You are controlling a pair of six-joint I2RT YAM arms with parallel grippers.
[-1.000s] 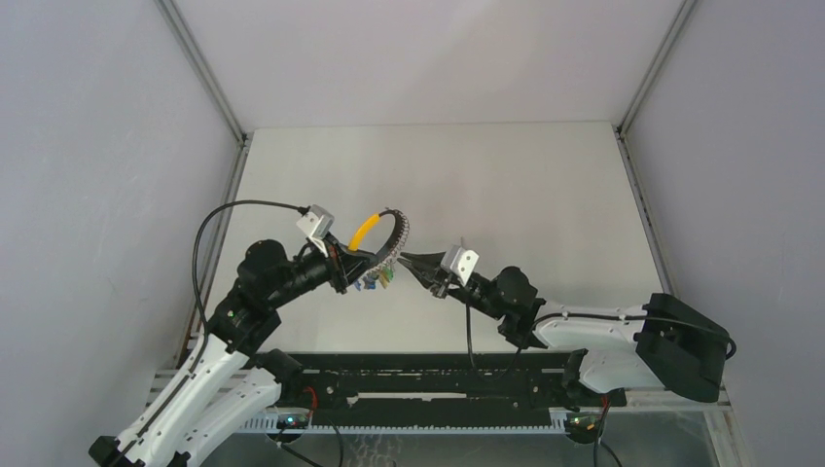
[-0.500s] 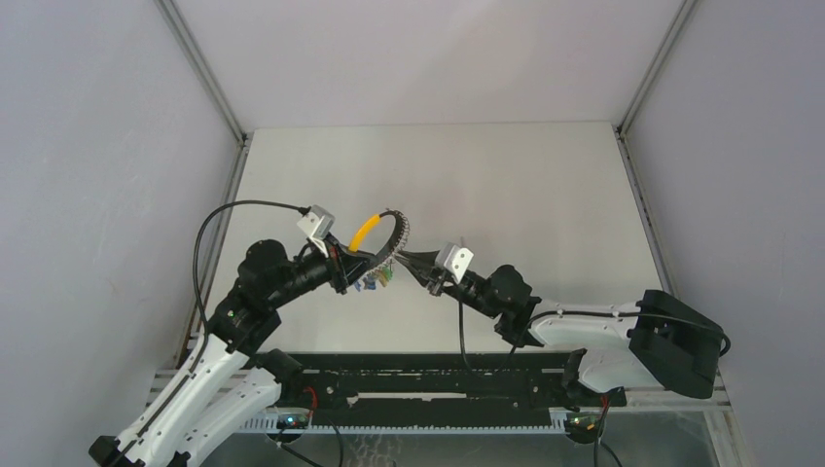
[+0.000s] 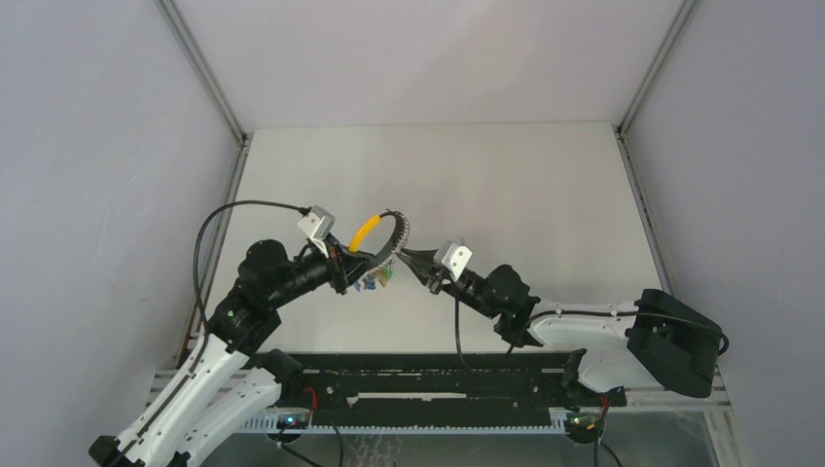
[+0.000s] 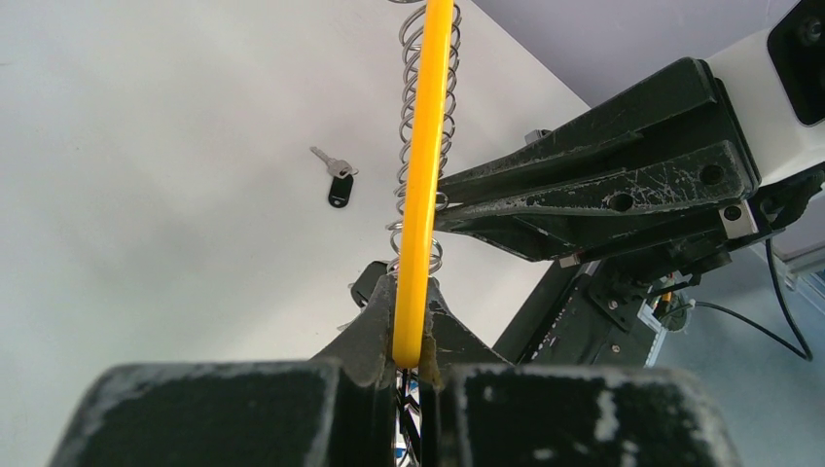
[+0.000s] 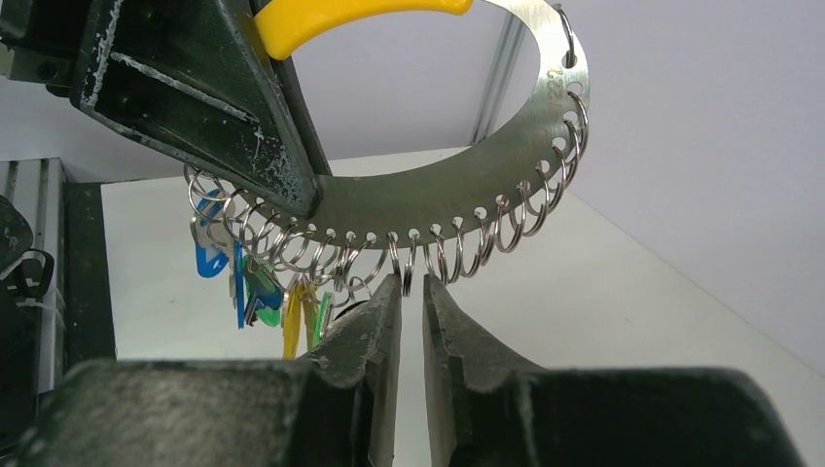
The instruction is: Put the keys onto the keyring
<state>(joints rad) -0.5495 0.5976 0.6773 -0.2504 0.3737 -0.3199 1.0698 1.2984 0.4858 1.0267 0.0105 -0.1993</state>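
Left pincer (image 4: 411,297) is clenched on the metal band (image 4: 426,146) of the keyring (image 5: 457,195), held above the worktop (image 4: 146,195). Right pincer (image 5: 409,292) is slightly parted, its tips flanking one small split ring (image 5: 407,258) on the keyring's lower edge. The key (image 4: 338,182) lies loose on the worktop, apart.

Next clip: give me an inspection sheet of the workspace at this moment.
Surface: white table.
Job's things: key lying loose on the table; keyring held in the air, tags hanging from it.
Clutter: nothing seen.
Grippers: left gripper shut on the keyring's metal band; right gripper narrowly open, one small ring between its tips.
Cables: black cable loops from the left wrist.
Surroundings: grey walls, metal frame.
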